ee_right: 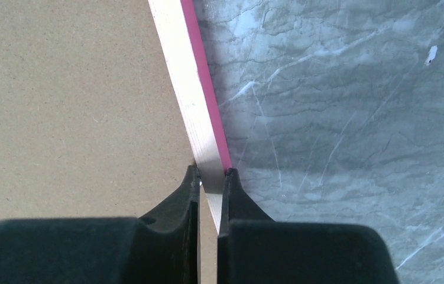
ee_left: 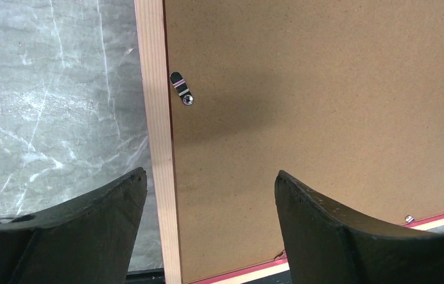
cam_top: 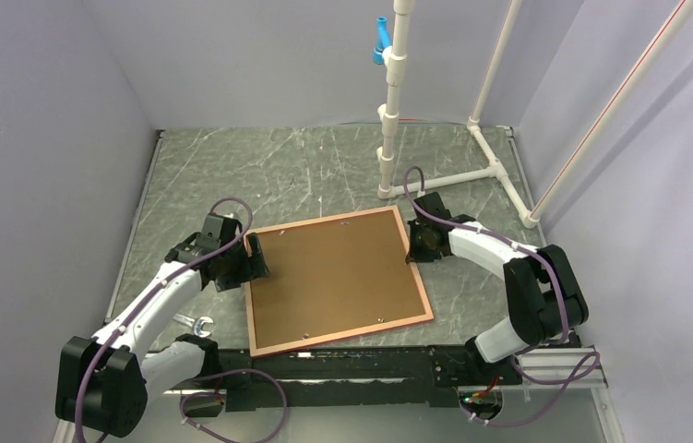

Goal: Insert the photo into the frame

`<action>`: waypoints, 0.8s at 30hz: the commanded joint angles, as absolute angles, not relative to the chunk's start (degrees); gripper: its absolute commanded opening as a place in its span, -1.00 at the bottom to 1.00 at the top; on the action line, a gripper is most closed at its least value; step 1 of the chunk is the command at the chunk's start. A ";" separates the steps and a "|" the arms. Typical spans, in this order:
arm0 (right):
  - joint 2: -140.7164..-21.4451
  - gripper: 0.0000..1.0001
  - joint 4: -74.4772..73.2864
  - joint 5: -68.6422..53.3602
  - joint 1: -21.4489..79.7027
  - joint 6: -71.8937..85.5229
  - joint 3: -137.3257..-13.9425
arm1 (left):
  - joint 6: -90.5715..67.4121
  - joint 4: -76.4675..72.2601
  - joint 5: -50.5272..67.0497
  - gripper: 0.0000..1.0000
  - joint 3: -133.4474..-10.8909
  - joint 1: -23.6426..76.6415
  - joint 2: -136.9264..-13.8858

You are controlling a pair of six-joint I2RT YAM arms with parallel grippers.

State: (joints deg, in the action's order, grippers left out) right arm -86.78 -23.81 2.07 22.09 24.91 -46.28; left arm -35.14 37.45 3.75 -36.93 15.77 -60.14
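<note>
The frame (cam_top: 342, 337) lies back-up on the counter (cam_top: 324, 166), nearer its near edge, with the brown backing board (cam_top: 338, 277) seated in it. The photo is not visible, so insertion is unconfirmed. The left end effector (ee_left: 210, 177) stands wide, straddling the left rail. The right end effector (ee_right: 210, 174), on a low bent arm, pinches the right rail.

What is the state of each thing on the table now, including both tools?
frame, lying flat on the table, back side up.
backing board, seated inside the frame.
turn clip, resting on the backing board beside the frame's left edge.
left tool, open, straddling the frame's left edge.
right tool, shut on the frame's right edge.
</note>
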 commanded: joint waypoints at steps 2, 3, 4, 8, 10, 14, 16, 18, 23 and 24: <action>-88.03 -1.00 -23.45 3.88 21.58 25.57 -43.58 | -34.67 36.49 3.49 0.64 -37.09 15.64 -60.21; -87.47 -1.00 -23.65 3.79 21.59 25.72 -43.41 | -34.67 36.48 3.28 0.64 -37.02 15.64 -60.14; -86.77 -1.00 -23.97 3.85 21.62 25.81 -43.20 | -34.59 36.64 2.87 0.64 -37.08 15.64 -60.12; -83.20 -1.00 -25.74 4.62 21.32 26.26 -41.64 | -34.29 38.52 0.21 0.64 -37.75 15.73 -60.43; -80.96 -1.00 -26.64 4.82 20.58 26.36 -40.73 | -34.12 39.53 -3.15 0.64 -38.16 15.73 -60.84; -77.71 -1.00 -27.98 3.36 18.46 26.87 -39.13 | -34.09 39.58 -5.12 0.64 -38.18 16.23 -62.15; -76.90 -1.00 -29.26 4.05 17.71 27.42 -39.15 | -34.47 38.79 -5.40 0.64 -37.84 16.39 -63.17; -76.51 -1.00 -29.77 3.68 17.03 27.75 -39.03 | -34.65 36.60 -5.08 0.64 -37.28 16.56 -64.50; -75.62 -0.12 -29.20 1.79 16.92 27.08 -38.85 | -35.75 31.40 -4.02 0.60 -36.43 17.64 -68.82; -75.32 0.00 -29.00 1.40 16.88 27.00 -38.74 | -36.01 30.64 -4.03 0.58 -36.47 18.06 -69.60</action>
State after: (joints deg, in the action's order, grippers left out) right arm -77.52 -27.31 0.21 17.41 27.05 -39.13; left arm -35.18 35.77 -3.51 -36.75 16.75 -67.31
